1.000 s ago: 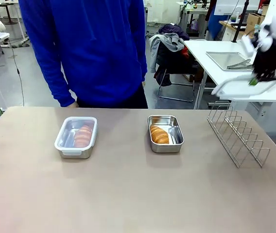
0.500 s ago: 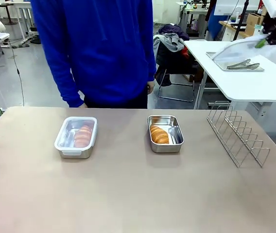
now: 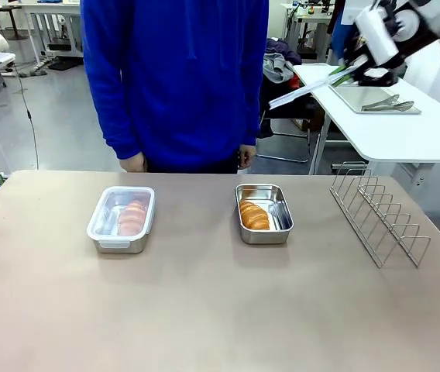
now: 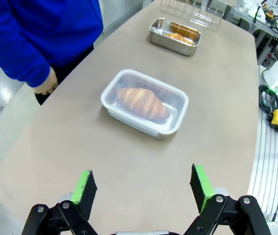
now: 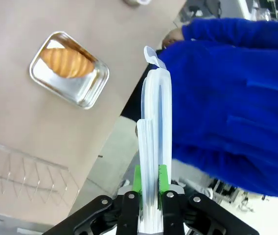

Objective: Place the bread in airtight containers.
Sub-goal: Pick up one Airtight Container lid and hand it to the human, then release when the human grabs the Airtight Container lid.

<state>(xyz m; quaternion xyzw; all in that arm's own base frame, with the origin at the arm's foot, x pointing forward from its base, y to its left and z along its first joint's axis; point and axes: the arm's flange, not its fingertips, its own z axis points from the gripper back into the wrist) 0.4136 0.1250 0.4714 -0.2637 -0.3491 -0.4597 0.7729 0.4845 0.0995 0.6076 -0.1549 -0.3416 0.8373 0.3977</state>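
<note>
Croissants: one croissant [image 3: 132,217] lies inside the left steel container [image 3: 121,219], which carries a clear lid [image 3: 119,203] clipped over it; through the plastic the pastry reads pale and slightly blurred in the front view, sharper in the left wrist view. The second croissant [image 3: 254,215] lies in the open container [image 3: 264,213] near the middle of the surface [image 3: 220,310], pressed toward that container's left wall, with bare steel beside it. The two containers stand well apart. A wire rack [image 3: 379,217] stands at the right of the surface. The right gripper [image 3: 357,71], raised high above the far right corner, has its fingers clamped on a second clear lid [image 3: 309,87]; the lid is held edge-on, so in the right wrist view it appears as a narrow upright strip and its flat face cannot be made out. The left gripper [image 4: 141,183] hangs over the near left part of the surface with its fingers wide apart and nothing between them. A person in a blue top [image 3: 175,77] stands at the far edge, cut off above the chest; a hand [image 3: 133,163] hangs by the surface edge.
</note>
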